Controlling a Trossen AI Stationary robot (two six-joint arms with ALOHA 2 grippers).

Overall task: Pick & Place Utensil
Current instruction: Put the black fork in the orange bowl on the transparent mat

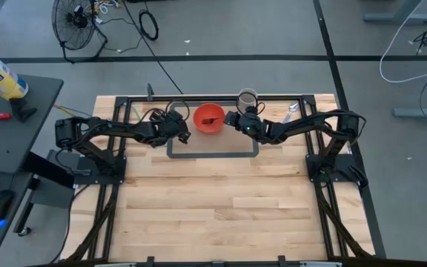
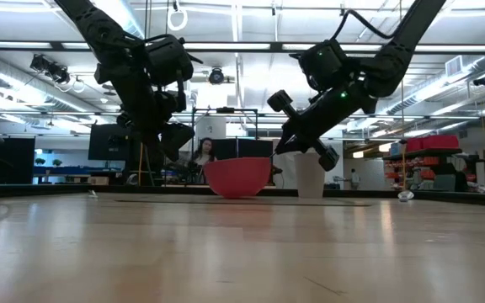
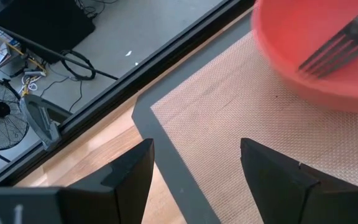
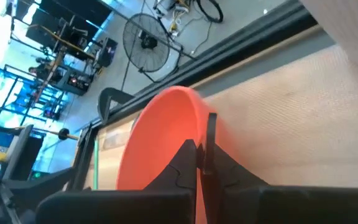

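High view puts my right gripper (image 1: 232, 119) at the red bowl (image 1: 208, 118), fingers clamped on a dark fork (image 3: 334, 45) whose tines hang inside it. My left gripper (image 1: 184, 132) waits beside the bowl over the mat (image 1: 213, 147), fingers apart. I read no lettering anywhere.

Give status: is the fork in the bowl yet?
Done: the right tool is shut on the fork and has it at the red bowl, tines over the inside. In hand: the fork is not released. Still to do: let go and pull back. The left tool waits open over the mat beside the bowl.
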